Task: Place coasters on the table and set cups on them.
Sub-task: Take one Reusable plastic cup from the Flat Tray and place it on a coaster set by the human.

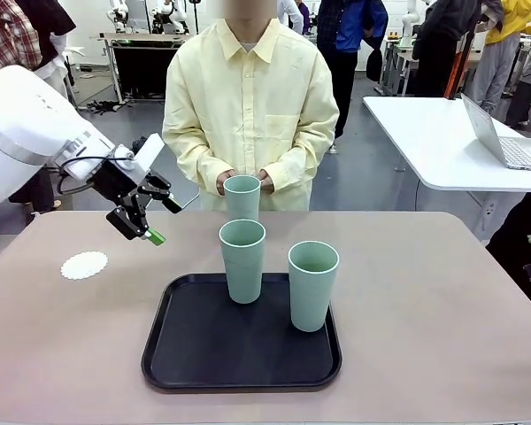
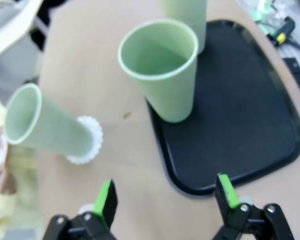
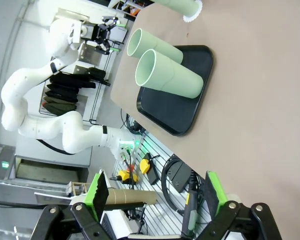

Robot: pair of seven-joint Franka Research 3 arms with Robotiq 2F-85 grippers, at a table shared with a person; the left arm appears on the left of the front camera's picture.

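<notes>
Three pale green cups show in the front view. The far cup (image 1: pixel 242 197) stands on a lacy white coaster (image 2: pixel 90 143) just in front of the person's hands (image 1: pixel 223 182). Two more cups (image 1: pixel 242 259) (image 1: pixel 312 285) stand on the black tray (image 1: pixel 203 354). A second coaster (image 1: pixel 84 265) lies bare on the table (image 1: pixel 425 301) at the left. My left gripper (image 1: pixel 164 221) hangs open above the table between that coaster and the cups, holding nothing. In its wrist view the left gripper (image 2: pixel 166 195) faces the tray's corner. My right gripper (image 3: pixel 155 195) is open and empty, off the table's edge.
The person stands at the far edge behind the cups. A white table with a laptop (image 1: pixel 504 146) is at the back right. The beige table is bare right of the tray and along the front left.
</notes>
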